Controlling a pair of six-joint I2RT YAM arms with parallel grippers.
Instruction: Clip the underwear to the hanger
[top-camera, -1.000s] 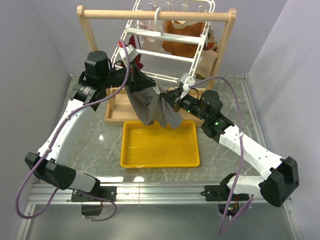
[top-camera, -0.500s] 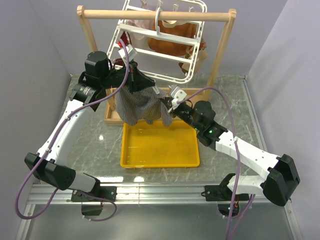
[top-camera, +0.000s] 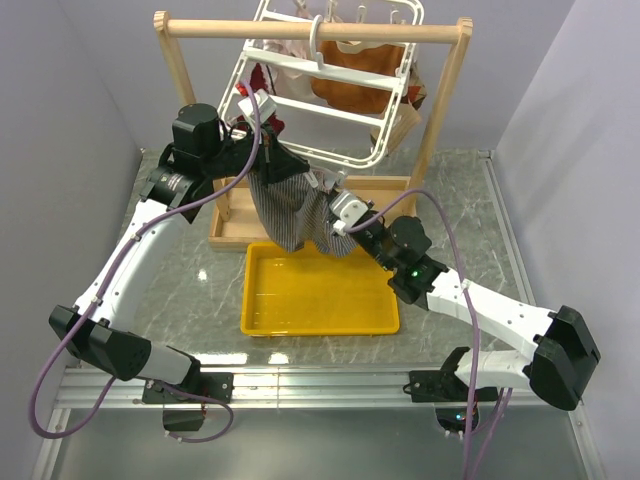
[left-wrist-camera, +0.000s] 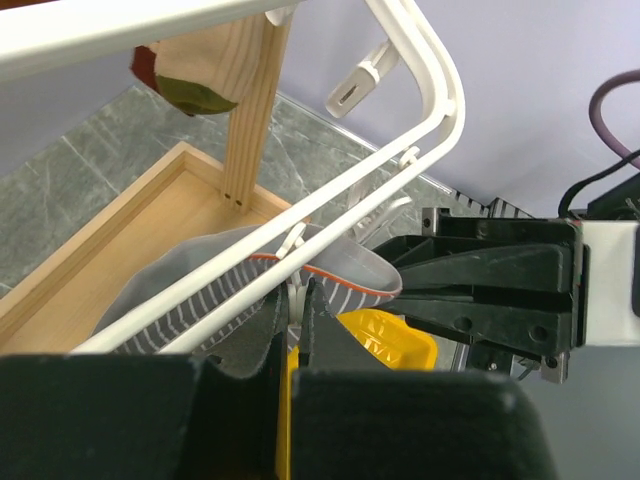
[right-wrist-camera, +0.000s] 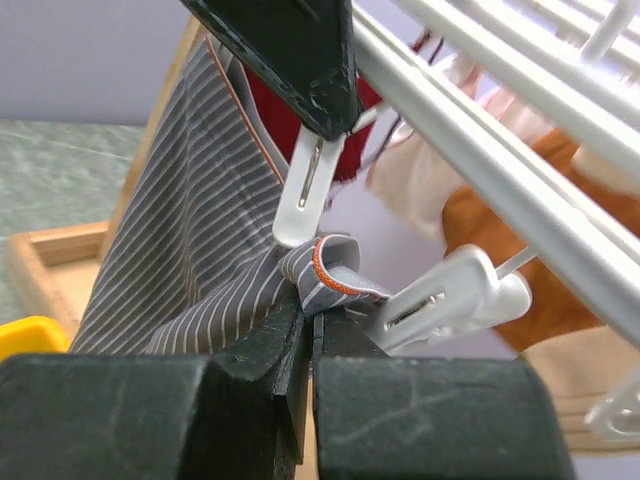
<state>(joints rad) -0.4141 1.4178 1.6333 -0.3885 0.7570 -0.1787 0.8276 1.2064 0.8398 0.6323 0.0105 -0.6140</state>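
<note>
Underwear (top-camera: 295, 210), grey and striped, hangs bunched just under the near rim of the hanger (right-wrist-camera: 480, 150), with its lower end over the far edge of the yellow tray (top-camera: 320, 290). The left pincer (left-wrist-camera: 298, 300) is clamped on a white clip (right-wrist-camera: 305, 190) of the hanger. The right pincer (right-wrist-camera: 312, 320) is clamped on an orange-edged fold. On the hanger are orange-brown garments (top-camera: 355, 85) and dark red underwear (right-wrist-camera: 268, 125).

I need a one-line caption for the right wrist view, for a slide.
Right gripper pinches the grey striped cloth underwear just below a white plastic clip of the white grid hanger.
</note>
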